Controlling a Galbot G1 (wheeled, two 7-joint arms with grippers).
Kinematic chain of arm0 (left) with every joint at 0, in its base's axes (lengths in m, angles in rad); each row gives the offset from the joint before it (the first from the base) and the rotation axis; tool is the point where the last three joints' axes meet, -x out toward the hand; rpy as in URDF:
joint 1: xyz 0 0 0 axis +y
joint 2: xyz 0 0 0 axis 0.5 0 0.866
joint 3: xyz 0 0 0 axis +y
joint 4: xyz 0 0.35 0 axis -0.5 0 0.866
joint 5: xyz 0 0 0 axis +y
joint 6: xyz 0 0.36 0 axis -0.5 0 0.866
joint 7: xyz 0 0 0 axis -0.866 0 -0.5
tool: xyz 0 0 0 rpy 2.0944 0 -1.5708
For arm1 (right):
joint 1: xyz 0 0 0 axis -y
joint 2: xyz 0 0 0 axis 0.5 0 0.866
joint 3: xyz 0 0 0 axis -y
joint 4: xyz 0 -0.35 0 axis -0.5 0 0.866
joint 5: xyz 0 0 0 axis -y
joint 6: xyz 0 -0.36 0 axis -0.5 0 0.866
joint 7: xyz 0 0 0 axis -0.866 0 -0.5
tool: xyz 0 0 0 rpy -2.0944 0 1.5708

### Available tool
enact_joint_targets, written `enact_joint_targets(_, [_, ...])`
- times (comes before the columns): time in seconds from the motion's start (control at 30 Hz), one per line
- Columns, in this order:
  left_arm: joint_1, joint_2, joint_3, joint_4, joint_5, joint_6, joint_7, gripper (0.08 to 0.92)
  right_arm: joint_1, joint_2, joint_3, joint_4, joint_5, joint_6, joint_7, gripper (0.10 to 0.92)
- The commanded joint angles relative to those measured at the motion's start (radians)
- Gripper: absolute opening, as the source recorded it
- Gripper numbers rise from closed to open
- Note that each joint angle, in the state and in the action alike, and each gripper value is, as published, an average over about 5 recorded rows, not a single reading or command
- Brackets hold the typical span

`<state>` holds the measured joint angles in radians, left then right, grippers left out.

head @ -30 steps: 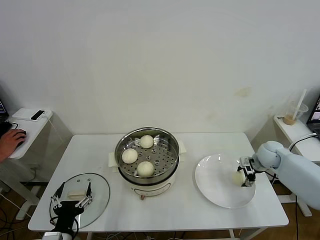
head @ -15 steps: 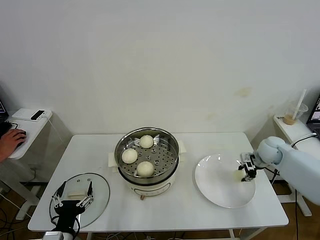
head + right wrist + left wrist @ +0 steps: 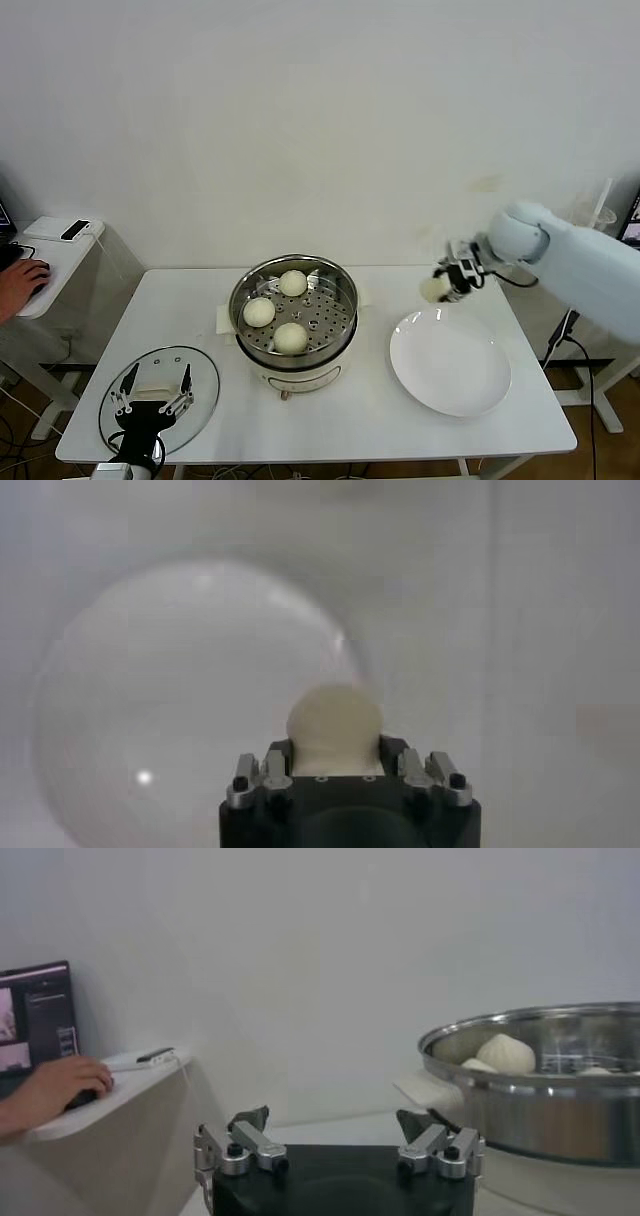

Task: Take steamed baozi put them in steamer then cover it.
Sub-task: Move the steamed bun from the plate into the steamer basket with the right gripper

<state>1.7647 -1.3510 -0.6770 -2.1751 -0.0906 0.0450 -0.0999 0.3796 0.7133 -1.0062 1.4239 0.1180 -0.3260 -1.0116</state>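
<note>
You have three steamed baozi (image 3: 291,338) in the steamer (image 3: 342,282), at its 12, 9 and 6 o'clock, and the fourth bun (image 3: 435,288) is clamped in your right gripper (image 3: 447,283), in the air above the 12 o'clock edge of the bare white plate (image 3: 450,385). Your left gripper (image 3: 152,398) hangs spread open over the glass cover (image 3: 200,382), which lies on the table at the steamer's 8 o'clock; covering is left

No readable text, label, brand or number shows anywhere; the laptop screen (image 3: 35,1013) beside the worktop (image 3: 330,400) carries lit panels, but their lettering is too small to make out.
</note>
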Motion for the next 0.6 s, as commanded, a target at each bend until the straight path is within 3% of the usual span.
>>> enact_joint_targets(0.03, [-0.002,0.003,0.001,0.004,-0.003,0.002,0.002,0.823,0.272,0.204,-0.201,0.058,0.255,-0.089,0.075,0.551])
enact_joint_targets(0.33, [-0.013,0.01,-0.011,0.005,-0.002,0.008,0.004,0.823,0.21,0.428,-0.212,-0.027,0.361,-0.182,0.178,0.551])
enact_joint_targets(0.6, [-0.011,0.009,-0.02,0.0,-0.002,0.006,0.003,0.823,0.119,0.527,-0.245,-0.113,0.393,-0.271,0.246,0.556])
